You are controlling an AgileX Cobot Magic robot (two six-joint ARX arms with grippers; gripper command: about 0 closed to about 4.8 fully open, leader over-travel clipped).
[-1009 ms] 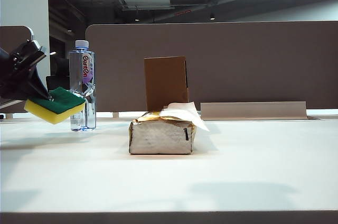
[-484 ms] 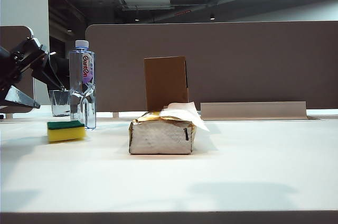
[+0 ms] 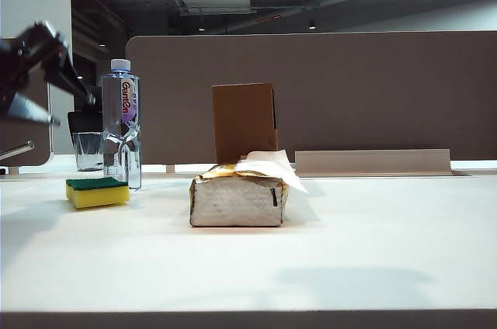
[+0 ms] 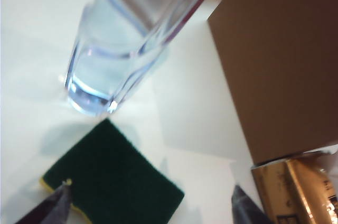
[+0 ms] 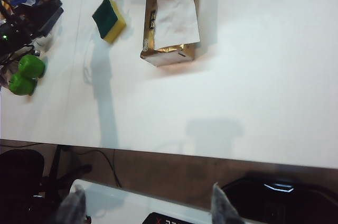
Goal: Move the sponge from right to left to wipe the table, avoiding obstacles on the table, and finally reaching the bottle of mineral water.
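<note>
Sponge (image 3: 97,192) lies flat on the white bench (image 3: 311,259), green side up, released.

My left fingers (image 3: 46,84) hang spread and empty above the sponge at the far left. Just beside it stands the water bottle (image 3: 121,123), upright. Mid-bench sits the tissue pack (image 3: 237,199), with the brown cardboard box (image 3: 244,121) upright behind it. My right fingers (image 5: 145,205) are spread, holding nothing, off the bench's near edge.
</note>
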